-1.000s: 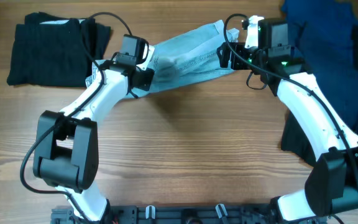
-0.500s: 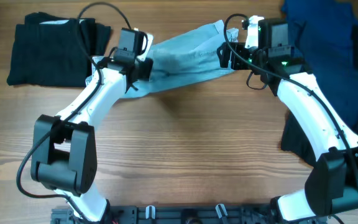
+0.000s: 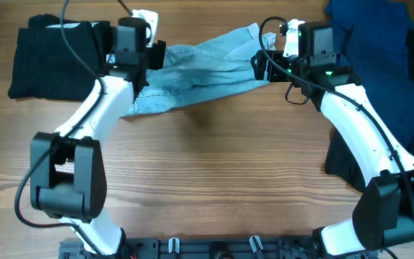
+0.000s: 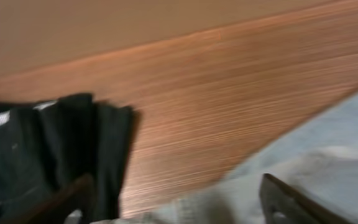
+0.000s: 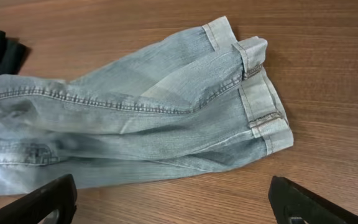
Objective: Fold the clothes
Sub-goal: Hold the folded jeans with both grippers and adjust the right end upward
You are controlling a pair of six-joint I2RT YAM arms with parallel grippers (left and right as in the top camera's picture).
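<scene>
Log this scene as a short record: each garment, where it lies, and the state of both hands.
table: wood grain
denim shorts: stretched out across the far middle, cuffed hem at the right end
black garment: folded, far left
navy garment: heaped, far right
left hand: open, over the shorts' left end beside the black garment
right hand: open, above the cuffed hem, holding nothing

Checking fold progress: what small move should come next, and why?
Probably lower the right gripper onto the cuffed hems and close. The shorts lie stretched out, unheld; the hems sit below its open fingers, and the left gripper is open too.
</scene>
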